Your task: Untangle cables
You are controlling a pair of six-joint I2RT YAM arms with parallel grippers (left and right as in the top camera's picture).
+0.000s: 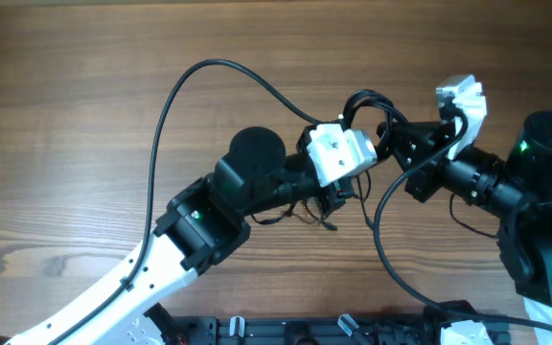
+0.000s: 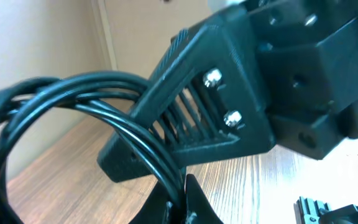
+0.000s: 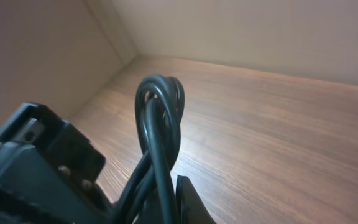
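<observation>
You have both arms meeting just right of the table's middle, with the black cable bundle held off the wood between them. Your left gripper reaches in from the lower left and your right gripper from the right, tips nearly touching. In your left wrist view the strands sweep in from the left and drop into the left jaws, which look closed on them; a ribbed finger of the right gripper crosses just behind. In your right wrist view a tight loop stands up out of the right jaws, which look clamped on the cable
</observation>
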